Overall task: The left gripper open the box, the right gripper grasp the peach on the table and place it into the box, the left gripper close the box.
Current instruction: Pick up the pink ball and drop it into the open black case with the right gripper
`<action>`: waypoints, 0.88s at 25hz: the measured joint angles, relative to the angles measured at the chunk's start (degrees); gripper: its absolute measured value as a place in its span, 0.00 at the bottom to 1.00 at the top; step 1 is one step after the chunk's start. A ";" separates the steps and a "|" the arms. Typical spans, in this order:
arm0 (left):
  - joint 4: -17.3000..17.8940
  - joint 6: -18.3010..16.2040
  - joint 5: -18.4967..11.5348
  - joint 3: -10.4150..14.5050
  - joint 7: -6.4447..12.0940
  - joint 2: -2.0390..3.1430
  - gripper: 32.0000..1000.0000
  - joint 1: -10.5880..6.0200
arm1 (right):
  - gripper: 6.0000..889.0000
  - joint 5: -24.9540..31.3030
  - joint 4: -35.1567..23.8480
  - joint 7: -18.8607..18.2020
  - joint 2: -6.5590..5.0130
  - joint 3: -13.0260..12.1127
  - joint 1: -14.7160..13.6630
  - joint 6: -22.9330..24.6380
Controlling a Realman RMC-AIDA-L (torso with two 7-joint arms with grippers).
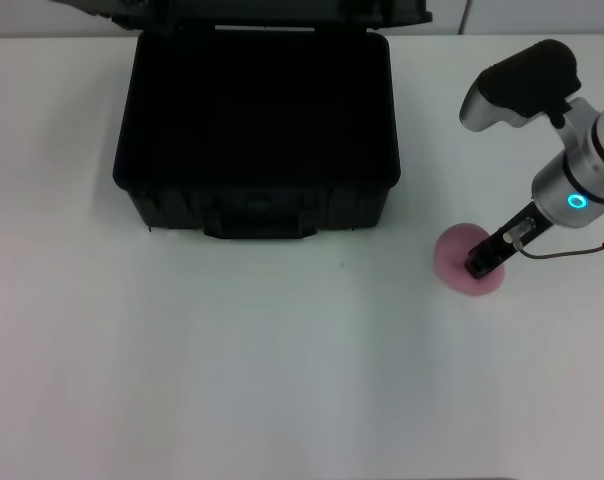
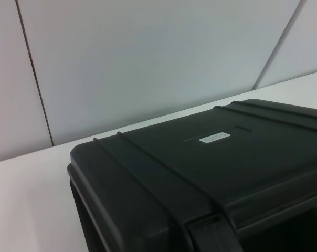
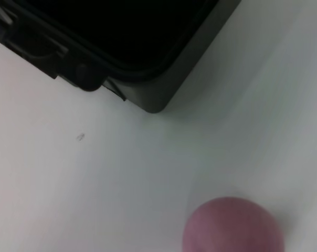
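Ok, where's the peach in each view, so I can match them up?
Head view: the peach sits on the table right of the box, under the right gripper.
Left wrist view: not in it; only the box lid shows.
Right wrist view: peach at the bottom edge.
Shared landmark: the box, with its front corner in the right wrist view.
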 joint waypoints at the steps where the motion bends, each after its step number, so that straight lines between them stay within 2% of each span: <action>1: 0.00 0.00 0.00 0.00 0.01 0.00 0.34 0.04 | 0.23 0.00 -0.01 0.00 0.00 0.00 0.00 0.03; 22: 0.00 0.02 0.01 0.00 0.18 0.00 0.34 0.38 | 0.05 0.00 -0.29 -0.02 -0.32 0.62 0.33 0.54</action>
